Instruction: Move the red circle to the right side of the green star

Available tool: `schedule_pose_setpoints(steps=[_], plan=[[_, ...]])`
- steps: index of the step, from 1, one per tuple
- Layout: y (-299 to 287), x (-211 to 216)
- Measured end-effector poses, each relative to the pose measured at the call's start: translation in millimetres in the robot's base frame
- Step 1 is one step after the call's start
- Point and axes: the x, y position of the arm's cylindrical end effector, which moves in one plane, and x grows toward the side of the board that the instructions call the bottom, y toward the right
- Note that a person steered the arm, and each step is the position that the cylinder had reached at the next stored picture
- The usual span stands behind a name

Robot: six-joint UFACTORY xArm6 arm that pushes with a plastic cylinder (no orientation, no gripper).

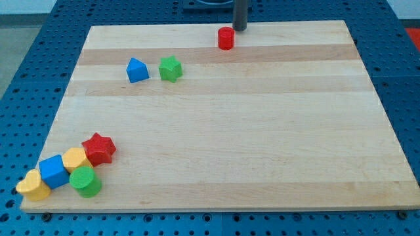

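The red circle (226, 38) stands near the board's top edge, a little right of centre. The green star (170, 68) lies down and to its left, with a blue block (136, 70) just left of the star. My tip (240, 29) is at the board's top edge, just up and to the right of the red circle, with a small gap between them.
A cluster sits at the board's bottom left corner: a red star (99, 148), a yellow block (74, 159), a blue cube (53, 172), a green circle (85, 181) and another yellow block (33, 185). The wooden board (262, 144) lies on a blue pegboard.
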Motion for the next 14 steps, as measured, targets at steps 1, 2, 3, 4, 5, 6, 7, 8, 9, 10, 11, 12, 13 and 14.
schedule_pose_setpoints(steps=[1,2,3,4,5,6,7,8,9,10,11,12,13,14], plan=[[-12,12],[-47,12],[-82,12],[-97,13],[-98,14],[-92,8],[-66,-2],[-36,-13],[-24,-12],[-18,-13],[-33,-13],[-59,-12],[-79,-4],[-76,13]])
